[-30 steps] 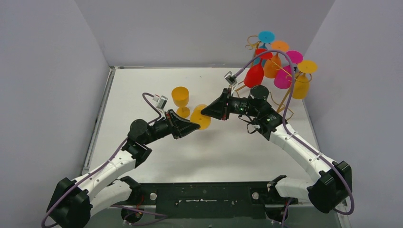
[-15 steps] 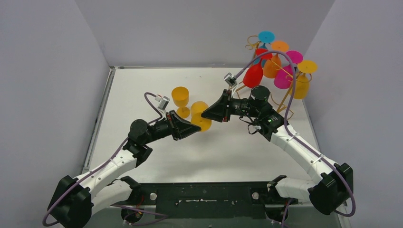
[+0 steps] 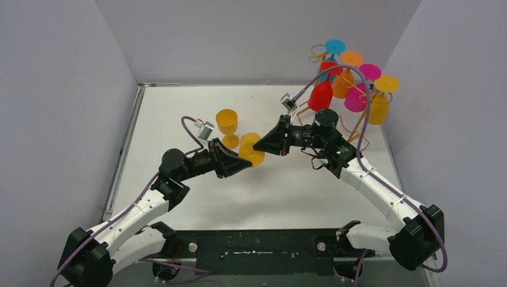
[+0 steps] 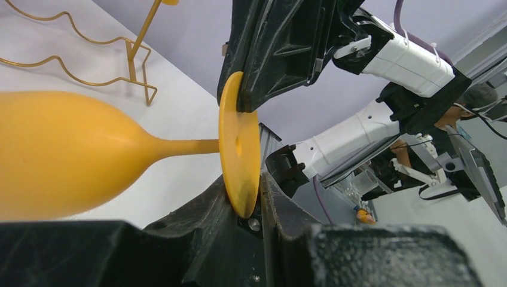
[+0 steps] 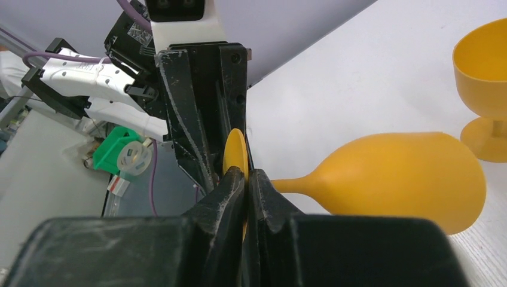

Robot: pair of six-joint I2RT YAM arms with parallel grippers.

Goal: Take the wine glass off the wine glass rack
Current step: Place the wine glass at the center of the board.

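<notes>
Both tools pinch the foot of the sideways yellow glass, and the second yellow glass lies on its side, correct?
No. The second yellow glass stands upright on the table, as the top view shows. Only the right tool pinches the foot of the sideways glass.

1. wine glass point(image 4: 72, 155): yellow plastic, matt, smooth.
2. wine glass rack point(image 4: 146, 23): thin gold metal wire, slight sheen.
3. left gripper fingers point(image 4: 206, 230): black plastic, matt, grainy.
4. table point(image 3: 179, 107): white, matt, smooth.
</notes>
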